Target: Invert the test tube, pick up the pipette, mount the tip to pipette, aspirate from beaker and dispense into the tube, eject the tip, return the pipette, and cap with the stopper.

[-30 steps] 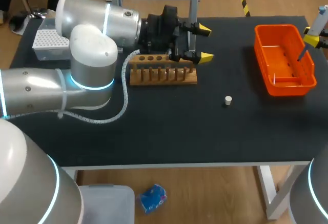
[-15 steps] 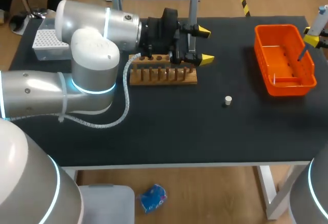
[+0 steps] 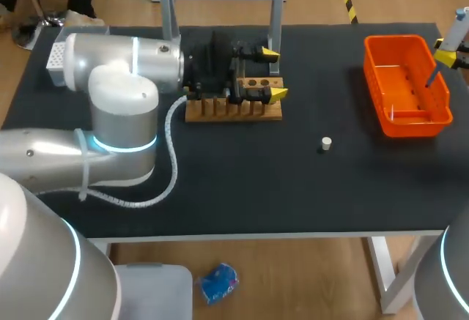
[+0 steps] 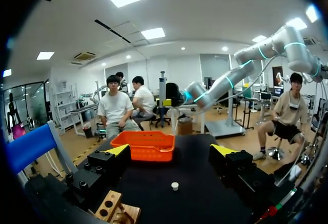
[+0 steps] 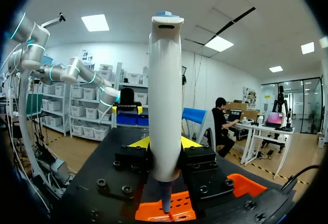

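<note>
Your left arm (image 3: 124,86) covers the 9 o'clock end of the rack (image 3: 253,108) and part of the tip box (image 3: 56,56), at 10 o'clock on the surface (image 3: 293,188). The right fingers (image 3: 445,56) run off the head view's 3 o'clock edge, and so does part of the pipette (image 3: 459,28).

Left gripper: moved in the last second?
Yes. The left gripper drew back leftward: its tips, earlier beyond the right end of the wooden rack, are now about level with it.
</note>
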{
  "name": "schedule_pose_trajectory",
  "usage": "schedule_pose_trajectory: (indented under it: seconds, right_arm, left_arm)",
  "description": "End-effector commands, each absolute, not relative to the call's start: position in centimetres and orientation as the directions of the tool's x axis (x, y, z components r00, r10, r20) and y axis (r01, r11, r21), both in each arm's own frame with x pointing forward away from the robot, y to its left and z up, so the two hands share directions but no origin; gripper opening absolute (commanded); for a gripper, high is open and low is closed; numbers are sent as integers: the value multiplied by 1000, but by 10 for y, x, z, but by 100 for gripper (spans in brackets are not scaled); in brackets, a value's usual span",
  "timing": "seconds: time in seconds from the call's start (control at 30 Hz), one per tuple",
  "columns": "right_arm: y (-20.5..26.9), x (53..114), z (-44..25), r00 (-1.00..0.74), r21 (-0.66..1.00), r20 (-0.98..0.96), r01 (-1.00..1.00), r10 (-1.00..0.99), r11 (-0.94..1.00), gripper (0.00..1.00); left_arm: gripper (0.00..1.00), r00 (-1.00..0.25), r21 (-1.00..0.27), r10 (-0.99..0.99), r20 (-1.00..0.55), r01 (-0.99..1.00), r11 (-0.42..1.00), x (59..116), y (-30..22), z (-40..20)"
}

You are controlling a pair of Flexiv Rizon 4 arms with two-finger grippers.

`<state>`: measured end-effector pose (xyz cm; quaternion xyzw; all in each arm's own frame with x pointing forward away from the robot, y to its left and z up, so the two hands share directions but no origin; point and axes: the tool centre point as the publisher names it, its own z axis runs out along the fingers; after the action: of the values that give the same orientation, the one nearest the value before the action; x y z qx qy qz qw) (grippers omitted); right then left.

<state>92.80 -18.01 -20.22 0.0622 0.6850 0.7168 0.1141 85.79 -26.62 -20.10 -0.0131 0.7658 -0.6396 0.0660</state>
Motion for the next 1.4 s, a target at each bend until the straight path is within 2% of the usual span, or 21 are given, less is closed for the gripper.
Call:
schedule_pose_trajectory:
  seconds: [0.03, 0.8, 1.07, 1.4]
  right_arm:
    - [-180, 928, -201, -966, 996, -68, -78, 249, -33, 0]
    - [-173, 918, -186, -972, 997, -79, -80, 223, 8, 0]
    - [-123, 888, -164, -993, 997, -43, -36, 111, 62, 0]
    - [-36, 865, -201, -1000, 1000, 6, 6, -3, 22, 0]
  left_arm:
    - [100, -987, -988, -136, -86, 66, 143, 848, -254, -205]
    - [100, -986, -991, -148, -75, 56, 123, 847, -251, -212]
    - [100, -986, -991, -148, -75, 56, 123, 847, -251, -212]
    - [100, -986, -991, -148, -75, 56, 123, 847, -251, -212]
